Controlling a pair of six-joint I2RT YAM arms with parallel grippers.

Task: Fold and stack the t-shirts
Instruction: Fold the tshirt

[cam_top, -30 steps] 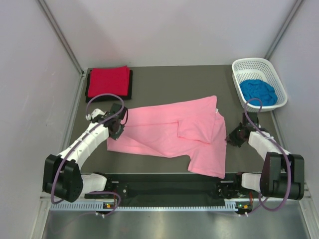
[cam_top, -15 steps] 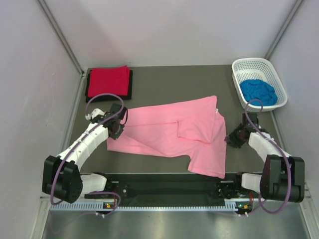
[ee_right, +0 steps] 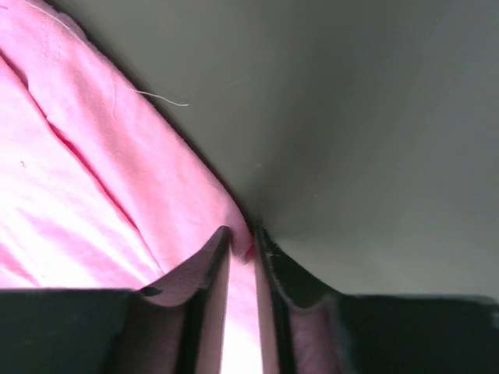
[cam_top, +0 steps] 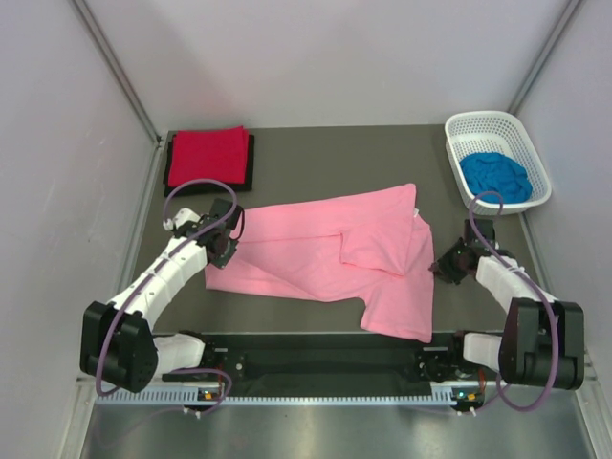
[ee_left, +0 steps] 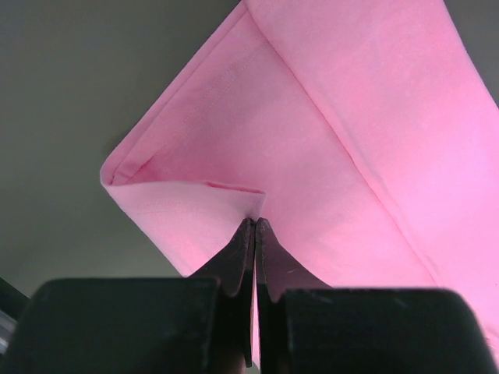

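Note:
The pink t-shirt (cam_top: 325,258) lies partly folded across the middle of the dark table. My left gripper (cam_top: 232,241) is shut on its left edge; in the left wrist view (ee_left: 255,222) the cloth (ee_left: 327,140) is pinched between the fingertips. My right gripper (cam_top: 442,266) is at the shirt's right edge; in the right wrist view (ee_right: 243,240) the jaws stand closed on a fold of pink cloth (ee_right: 93,171). The red t-shirt (cam_top: 207,153) lies folded on the black t-shirt (cam_top: 251,158) at the back left. The blue t-shirt (cam_top: 494,175) lies crumpled in the basket.
The white lattice basket (cam_top: 483,125) stands at the back right corner. Grey walls close in the table on the left, back and right. A black rail runs along the near edge between the arm bases.
The right gripper has shifted slightly left, toward the shirt's right edge. The left arm and the shirt look unchanged.

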